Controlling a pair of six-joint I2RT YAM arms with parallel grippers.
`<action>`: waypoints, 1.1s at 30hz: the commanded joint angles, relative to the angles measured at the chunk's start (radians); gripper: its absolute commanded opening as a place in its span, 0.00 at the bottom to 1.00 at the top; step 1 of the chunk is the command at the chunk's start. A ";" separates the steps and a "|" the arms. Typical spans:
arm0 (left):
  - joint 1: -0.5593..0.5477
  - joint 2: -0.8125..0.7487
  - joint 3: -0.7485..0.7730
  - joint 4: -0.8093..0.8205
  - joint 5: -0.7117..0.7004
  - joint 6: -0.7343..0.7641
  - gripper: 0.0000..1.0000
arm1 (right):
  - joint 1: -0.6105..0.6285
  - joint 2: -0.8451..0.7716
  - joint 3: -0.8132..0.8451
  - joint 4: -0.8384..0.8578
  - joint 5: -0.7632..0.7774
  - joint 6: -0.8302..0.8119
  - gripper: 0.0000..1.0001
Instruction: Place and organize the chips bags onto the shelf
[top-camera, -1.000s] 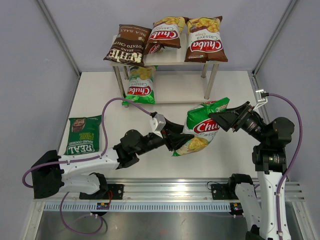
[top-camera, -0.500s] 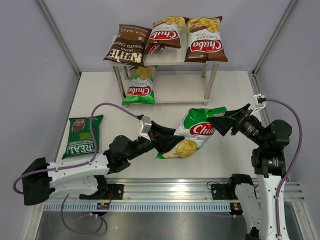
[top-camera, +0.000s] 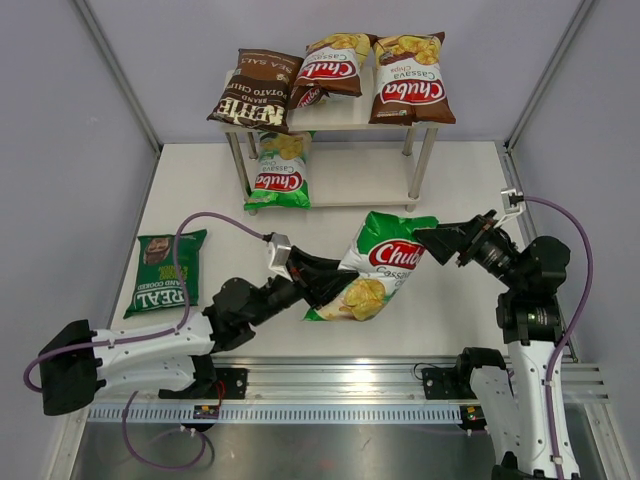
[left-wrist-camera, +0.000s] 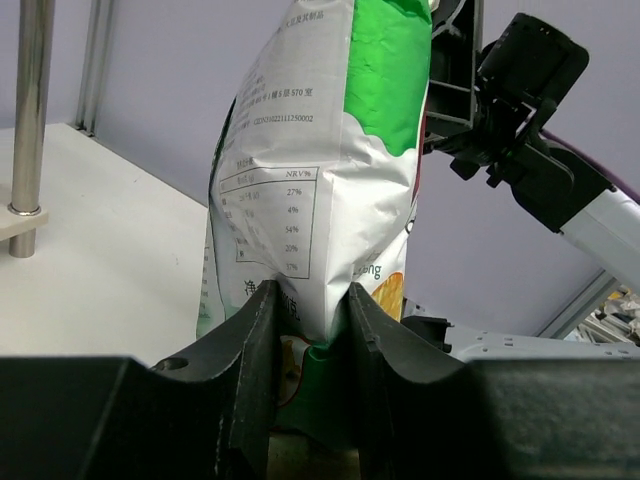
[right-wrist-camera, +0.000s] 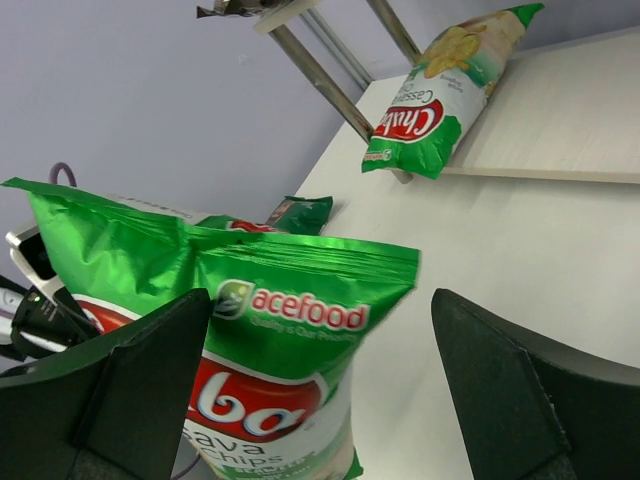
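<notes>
The left gripper (left-wrist-camera: 312, 335) is clamped on the bottom edge of a green Chuba bag (top-camera: 378, 262), with the seam pinched tightly between both fingers. The bag is held clear of the table (top-camera: 200, 190) and is tilted, so that its printed front is turned upward and its top is pointed toward the right gripper (right-wrist-camera: 330, 400). That gripper is held spread wide, one finger set to either side of the bag's top edge. Whether the foil is touched by either finger cannot be told.

Farther left, a dark green REAL bag (top-camera: 165, 270) is laid flat on the table, well apart from the held bag.

Beyond, the shelf (top-camera: 365, 180) is stood at the far side of the table. A second green Chuba bag (top-camera: 279, 172) is laid on the left end of its lower board, reaching to the front edge. The top board is filled by three bags. A dark brown Kettle bag (top-camera: 255, 90) is set at the left, overhanging the board's edge. Two brown Chuba bags (top-camera: 408, 80) are placed in the middle and at the right, the middle one touching the Kettle bag.
</notes>
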 joint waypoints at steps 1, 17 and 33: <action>0.008 -0.075 -0.018 0.208 -0.076 -0.054 0.00 | 0.002 0.019 -0.018 -0.016 0.061 -0.053 0.99; 0.028 -0.176 -0.049 0.172 -0.134 -0.290 0.00 | 0.002 0.014 -0.132 0.507 -0.230 0.286 0.99; 0.029 -0.009 0.072 0.318 0.007 -0.474 0.00 | 0.219 0.111 -0.080 0.787 -0.305 0.487 1.00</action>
